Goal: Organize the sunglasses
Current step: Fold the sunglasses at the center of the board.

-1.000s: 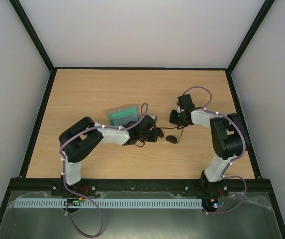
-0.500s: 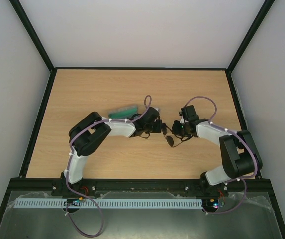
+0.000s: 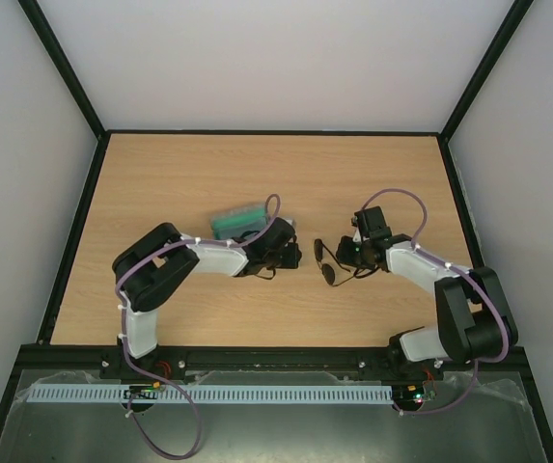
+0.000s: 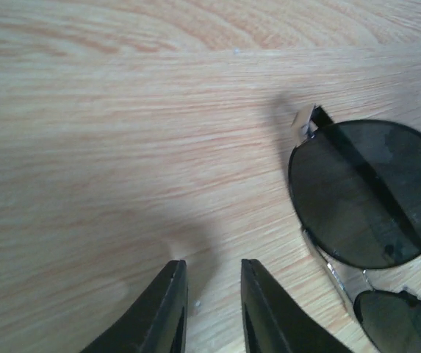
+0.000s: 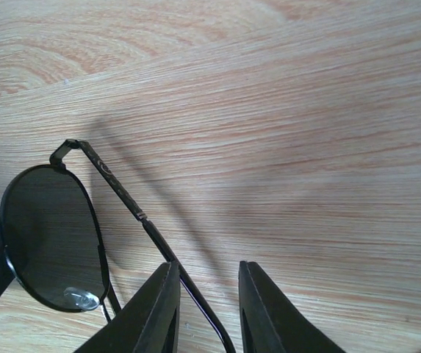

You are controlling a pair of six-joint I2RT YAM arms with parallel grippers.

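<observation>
Between my right fingers [image 5: 265,316]: one slim temple arm of the sunglasses [image 5: 52,235] runs through the gap. It lies close along the inner edge of the finger on the left of my right wrist view, and bare wood shows on its other side.
Right gripper [image 5: 206,268]: narrow, jaws parted a little. The gap is much wider than the thin wire, so I am around the temple arm and not clamped on it.
Ahead of my right gripper, to the left: a round dark lens, with the temple's hinge at its upper rim. The frame rests on the table [image 3: 179,164].
Left gripper [image 4: 211,263]: narrow too, with a slim gap between the jaws and only wood grain in it. It holds nothing.
Ahead of my left gripper, to the right: one round dark lens, with the edge of the second lens below it at the corner of my left wrist view. Both are apart from my fingertips, and a folded temple shows as a dark bar behind the glass.
Between my two grippers: from above, the sunglasses sit in the small space where my fingertips face each other. They are just beside the left tips and reach in among the right ones.
Behind my left gripper, toward the far side: the grey case [image 3: 237,221] with green lining, partly covered by my left wrist and well apart from the sunglasses.
</observation>
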